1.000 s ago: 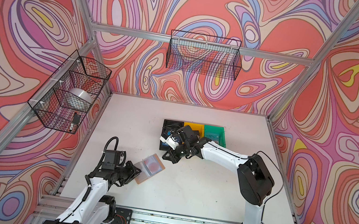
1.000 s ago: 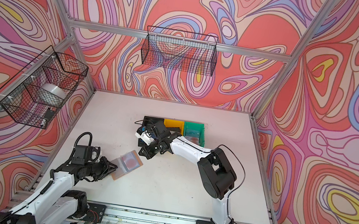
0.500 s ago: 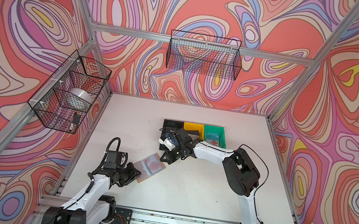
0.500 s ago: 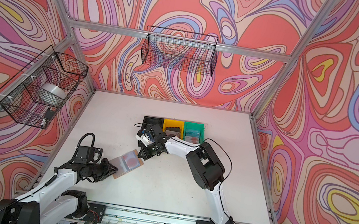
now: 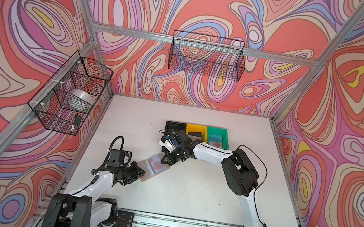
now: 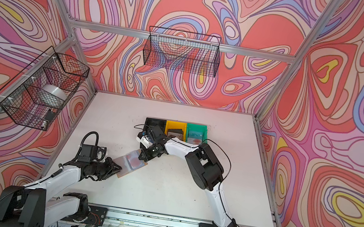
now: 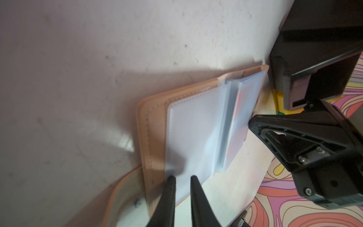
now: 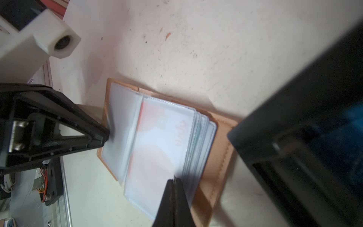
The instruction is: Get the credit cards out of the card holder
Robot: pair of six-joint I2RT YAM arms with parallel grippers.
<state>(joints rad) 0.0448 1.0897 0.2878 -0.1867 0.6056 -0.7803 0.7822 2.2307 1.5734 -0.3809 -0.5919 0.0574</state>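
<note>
My left gripper (image 7: pixel 182 177) rests on the near edge of the open card holder (image 7: pixel 153 137), both fingertips on the clear pages. My right gripper (image 8: pixel 174 179) is pressed together, its tip at the edge of the sleeve facing it. Inside that sleeve is the pale red-marked card (image 8: pixel 157 141), not yet out. I cannot tell if I have its edge. Behind my right wrist, the blue VIP card (image 5: pixel 214 138) already lies in the green bin (image 5: pixel 227 139). I judge one card done and at least this one left.
</note>
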